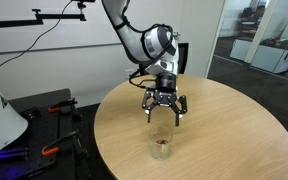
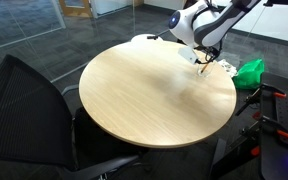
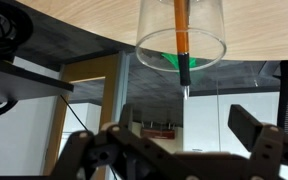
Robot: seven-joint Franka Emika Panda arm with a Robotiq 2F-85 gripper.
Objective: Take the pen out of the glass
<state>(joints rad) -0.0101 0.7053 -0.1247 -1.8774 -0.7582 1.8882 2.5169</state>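
Open, empty gripper (image 1: pixel 165 108) over glass (image 1: pixel 162 147). Grab thin, stiff, light, prob. slick pen (image 3: pixel 181 30) at dark end past rim; avoid knocking fragile glass.

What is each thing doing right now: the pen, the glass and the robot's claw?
pen: inside the glass, dark end pointing out of its mouth, not grabbed.
glass: standing upright on the table, with the pen in it.
gripper: open, hanging above the glass, holding nothing.
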